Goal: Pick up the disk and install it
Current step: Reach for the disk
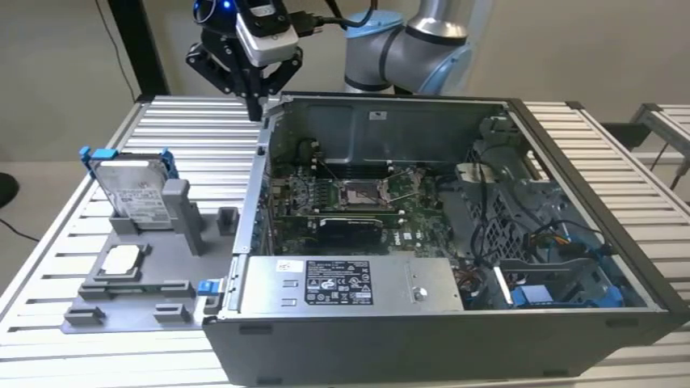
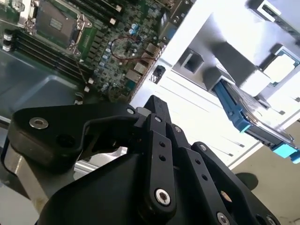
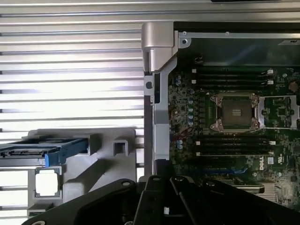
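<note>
Blue-framed disk (image 1: 135, 192) upright in holder (image 1: 121, 301); gripper (image 1: 255, 109) closed near case (image 1: 431, 339) corner

**Cut Off, Covered or Too Small to Tell**

The lower part of the disk (image 1: 129, 187) was covered by the grey holder (image 1: 183, 222) in which it stood on the worktop (image 1: 194, 129). In the first wrist view the disk was cut off by the picture's edge and was seen edge-on, so its labelled face was hidden. The arm (image 1: 415, 40) and the top of the gripper (image 1: 257, 109) were cropped by the exterior view's upper edge. The print on the power-supply box (image 1: 338, 283) was too small to be made out.
</note>
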{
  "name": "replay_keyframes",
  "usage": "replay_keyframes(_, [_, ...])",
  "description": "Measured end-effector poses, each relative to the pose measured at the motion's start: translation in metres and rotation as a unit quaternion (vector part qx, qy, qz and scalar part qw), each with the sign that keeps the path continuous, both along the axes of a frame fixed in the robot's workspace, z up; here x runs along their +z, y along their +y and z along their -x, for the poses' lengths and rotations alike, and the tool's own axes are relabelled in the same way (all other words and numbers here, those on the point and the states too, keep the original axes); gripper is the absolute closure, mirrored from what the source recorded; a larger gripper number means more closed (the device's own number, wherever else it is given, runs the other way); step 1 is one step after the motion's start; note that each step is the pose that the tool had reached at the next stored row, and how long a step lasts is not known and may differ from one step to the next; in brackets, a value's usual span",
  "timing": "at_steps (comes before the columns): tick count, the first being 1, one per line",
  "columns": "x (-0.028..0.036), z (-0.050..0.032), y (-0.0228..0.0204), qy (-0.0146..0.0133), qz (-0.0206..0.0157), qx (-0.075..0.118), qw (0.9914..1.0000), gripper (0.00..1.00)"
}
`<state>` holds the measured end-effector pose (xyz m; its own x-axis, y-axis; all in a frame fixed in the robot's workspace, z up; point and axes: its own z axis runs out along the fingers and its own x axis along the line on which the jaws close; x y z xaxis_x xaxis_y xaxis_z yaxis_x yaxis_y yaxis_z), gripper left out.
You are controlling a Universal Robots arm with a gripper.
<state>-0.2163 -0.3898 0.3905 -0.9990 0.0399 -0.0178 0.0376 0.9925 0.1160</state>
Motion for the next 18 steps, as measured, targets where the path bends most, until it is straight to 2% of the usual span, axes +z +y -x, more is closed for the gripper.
replay_keyframes(8, [-0.0007, 0.0177, 0.001, 0.0001, 0.0, 0.004, 0.99999, 1.0])
replay_keyframes(18, [-0.0018, 0.0452, 0.0019, 0.0, 0.0, 0.006, 0.99998, 1.0])
